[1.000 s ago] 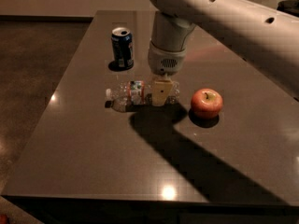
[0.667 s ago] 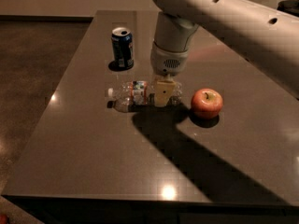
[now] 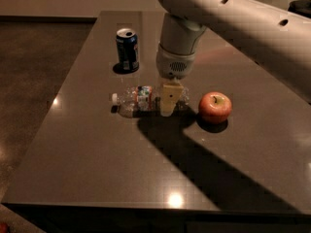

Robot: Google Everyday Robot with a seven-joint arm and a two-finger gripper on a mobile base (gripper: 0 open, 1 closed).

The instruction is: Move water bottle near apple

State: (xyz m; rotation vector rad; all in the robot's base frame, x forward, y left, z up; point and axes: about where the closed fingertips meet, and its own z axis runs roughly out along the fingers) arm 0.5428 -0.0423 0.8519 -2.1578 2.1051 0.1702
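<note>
The water bottle lies on its side on the dark table, white cap pointing left, label near its middle. My gripper is down over the bottle's right part, close to its base, with a pale pad showing in front of the bottle. The red apple sits on the table just right of the bottle's base, a small gap apart. The white arm comes down from the upper right and casts a wide shadow toward the front right.
A blue soda can stands upright behind and left of the bottle. The table's left edge runs diagonally beside brown floor. The front edge is near the bottom of the view.
The arm has shifted very slightly to the right. The bottle has shifted very slightly with it; the apple and can have stayed where they were.
</note>
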